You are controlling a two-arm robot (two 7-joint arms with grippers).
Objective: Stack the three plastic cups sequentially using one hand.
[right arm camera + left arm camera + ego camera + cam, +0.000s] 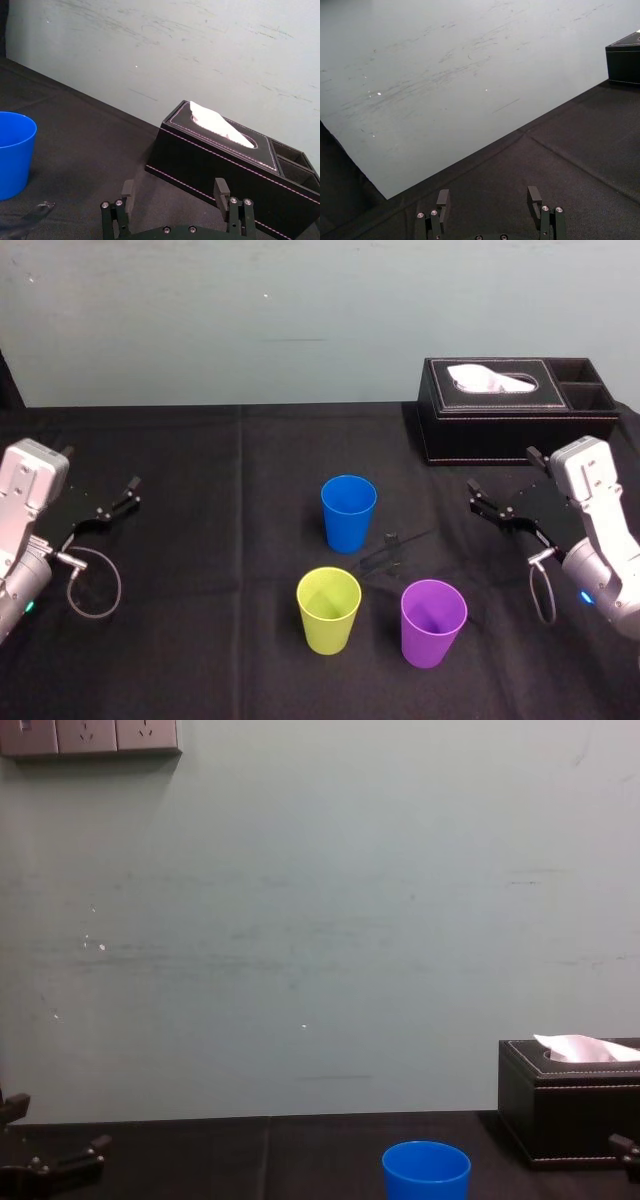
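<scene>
Black fingers spread wide on my right gripper (502, 472), nothing between them. It's hanging over the right edge of the cloth (200, 640), just in front of the tissue box (510, 415). From its wrist cam the gripper (173, 192) has both tips apart over bare cloth, with the tissue box (220, 155) right ahead and a white tissue poking out the top.

My left gripper (105, 508) is the same deal on the far left side: released, holding nothing, well apart from everything. Its wrist cam has the gripper (488, 200) gaping over the cloth and facing the pale wall (445, 75). From the chest cam, the left gripper (50, 1160) sits low at one edge and the right gripper (625, 1150) just peeks in at the other.

All three cups are upright, mouth up and separate in the middle of the cloth, between my two arms. The blue cup (348, 512) is the farthest from me and also shows up from my right wrist (12, 155) and chest (426, 1172). The yellow-green cup (328, 610) is nearer to me, slightly left of the blue one. The purple cup (432, 622) is beside it on the right, not touching. There's a small dark bit (390, 550) lying between blue and purple; can't tell what it is.
</scene>
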